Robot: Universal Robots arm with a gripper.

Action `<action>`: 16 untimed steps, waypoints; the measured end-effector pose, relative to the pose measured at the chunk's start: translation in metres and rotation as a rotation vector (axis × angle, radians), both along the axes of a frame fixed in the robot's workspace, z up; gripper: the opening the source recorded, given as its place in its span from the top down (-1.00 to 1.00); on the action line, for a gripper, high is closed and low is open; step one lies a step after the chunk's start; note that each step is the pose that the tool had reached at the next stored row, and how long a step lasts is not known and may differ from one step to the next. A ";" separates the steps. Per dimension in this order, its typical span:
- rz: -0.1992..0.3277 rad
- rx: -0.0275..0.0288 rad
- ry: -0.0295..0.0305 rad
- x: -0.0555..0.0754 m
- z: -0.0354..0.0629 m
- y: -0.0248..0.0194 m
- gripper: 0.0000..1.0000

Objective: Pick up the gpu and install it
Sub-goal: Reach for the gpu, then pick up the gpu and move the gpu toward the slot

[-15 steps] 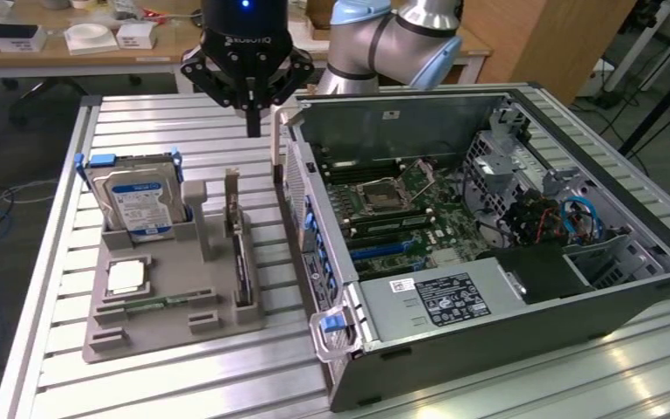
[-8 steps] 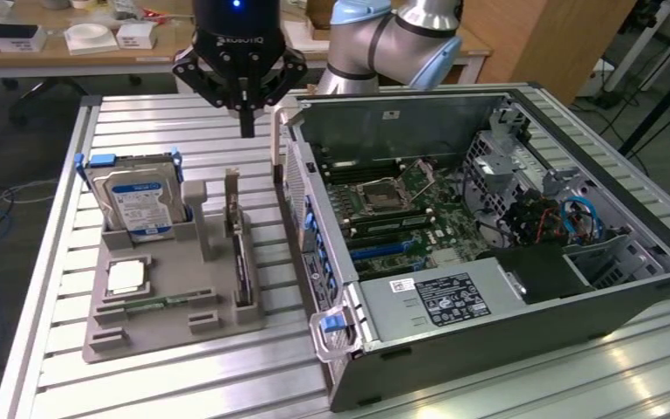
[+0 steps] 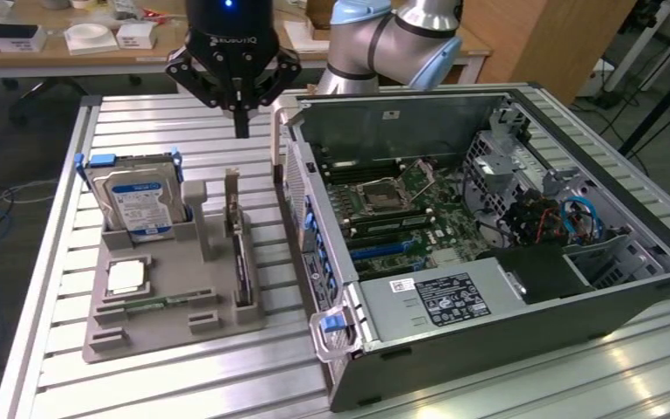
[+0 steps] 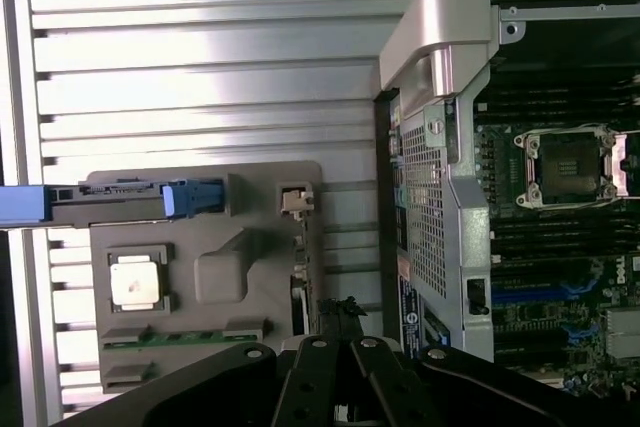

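1. The gripper (image 3: 242,129) hangs with its jaws pinched together, holding nothing, over the far side of the table (image 3: 137,131), beyond the tray (image 3: 172,327).
2. The gpu (image 3: 240,262) stands on edge in a slot along the tray's edge nearest the case (image 3: 522,349), with its pale bracket at the far end.
3. A hard drive (image 3: 137,205) stands upright at the tray's far corner, away from the case. A chip (image 3: 129,277) lies flat and a memory stick (image 3: 154,304) stands on edge towards the tray's near edge.
4. The case lies open just beside the tray, its board (image 3: 417,218) showing.
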State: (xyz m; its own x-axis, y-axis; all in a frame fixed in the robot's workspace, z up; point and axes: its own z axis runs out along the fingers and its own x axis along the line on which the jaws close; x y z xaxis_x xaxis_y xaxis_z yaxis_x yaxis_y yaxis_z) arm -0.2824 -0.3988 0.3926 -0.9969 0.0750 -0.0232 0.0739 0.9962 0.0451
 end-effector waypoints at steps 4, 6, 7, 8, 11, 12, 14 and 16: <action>0.000 0.0000 -0.0001 -0.001 0.0000 0.0000 0.79; 0.000 0.0000 0.0000 -0.001 0.0000 0.0000 0.79; 0.000 0.0000 -0.0001 -0.001 0.0000 0.0000 0.79; 0.000 0.0001 0.0000 -0.001 0.0000 0.0000 0.79; 0.000 0.0000 0.0000 -0.001 0.0000 0.0000 0.79; 0.000 0.0000 -0.0001 -0.001 0.0000 0.0000 0.79; 0.000 0.0000 -0.0001 -0.001 0.0000 0.0000 0.79; 0.000 0.0000 0.0000 -0.001 0.0000 0.0000 0.66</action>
